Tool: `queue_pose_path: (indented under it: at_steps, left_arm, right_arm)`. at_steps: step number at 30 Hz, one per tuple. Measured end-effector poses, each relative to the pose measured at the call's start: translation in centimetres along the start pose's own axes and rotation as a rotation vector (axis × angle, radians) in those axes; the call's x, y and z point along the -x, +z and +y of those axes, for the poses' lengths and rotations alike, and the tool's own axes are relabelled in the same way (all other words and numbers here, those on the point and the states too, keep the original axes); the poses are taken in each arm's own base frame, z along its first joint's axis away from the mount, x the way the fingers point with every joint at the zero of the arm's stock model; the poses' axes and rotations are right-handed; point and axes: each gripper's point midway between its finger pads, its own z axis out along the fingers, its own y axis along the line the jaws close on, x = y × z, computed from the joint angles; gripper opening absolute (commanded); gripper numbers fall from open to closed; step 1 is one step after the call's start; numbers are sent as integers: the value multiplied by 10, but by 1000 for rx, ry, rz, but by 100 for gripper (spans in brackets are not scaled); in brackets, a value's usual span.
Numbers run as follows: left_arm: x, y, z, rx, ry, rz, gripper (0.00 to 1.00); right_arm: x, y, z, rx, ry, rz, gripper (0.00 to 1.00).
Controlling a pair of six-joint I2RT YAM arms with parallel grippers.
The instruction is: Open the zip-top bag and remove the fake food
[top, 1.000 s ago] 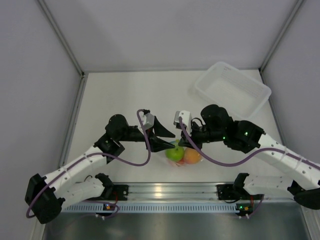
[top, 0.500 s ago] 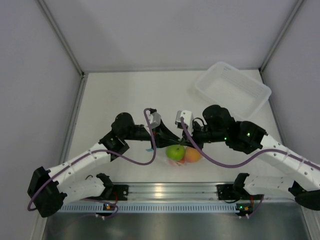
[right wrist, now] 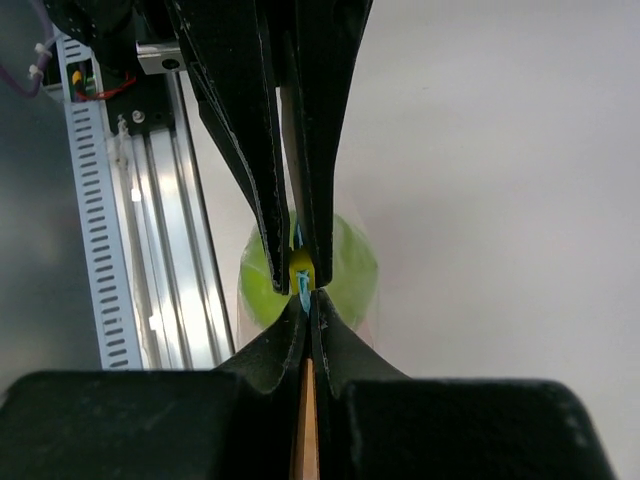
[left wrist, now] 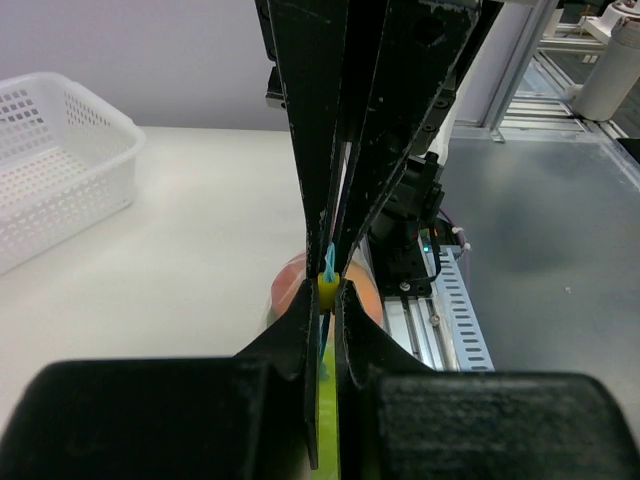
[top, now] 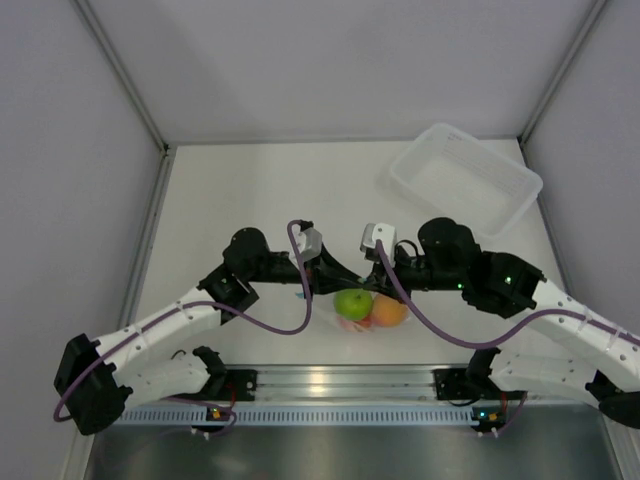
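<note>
Nothing fancy here. The left gripper [left wrist: 327, 288] is clamped on the teal zip strip [left wrist: 329, 262] of the zip-top bag [top: 366, 319], its jaws squeezed together with only the strip between them. The bag is found at the near middle of the table [top: 230, 200], just beyond the rail [top: 340, 381], with the fake food inside. The green fruit [top: 352, 303] is seen on the left, and the orange fruit [top: 389, 311] is tucked against its right side. The red fruit [top: 348, 323] is only glimpsed as a pinkish sliver under the green, so that one is probably it. The right gripper [right wrist: 303, 297] is pinched closed on the same strip from the other side, tip to tip with the left. The white bin [top: 465, 185] is parked in the far right corner, well apart from all this.
</note>
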Motion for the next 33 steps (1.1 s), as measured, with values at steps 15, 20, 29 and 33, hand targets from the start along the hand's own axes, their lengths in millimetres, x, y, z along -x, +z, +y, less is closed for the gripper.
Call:
queue_pose_path:
  at_steps: [15,20,29,33]
  left_arm:
    - [-10,-10,-9,-1,50,18,0]
    - [-27,-23,-13,29,39,39,0]
    - [-42,-36,-18,64,32,61,0]
    - [-65,-41,-13,96,-20,121,0]
  right_arm:
    - [14,-32,0,-69,-12,-138,0]
    - [14,-47,-3,-111,-9,-163,0]
    - [18,-76,4,-125,-17,-234,0]
    - [20,-84,2,-150,-15,-255,0]
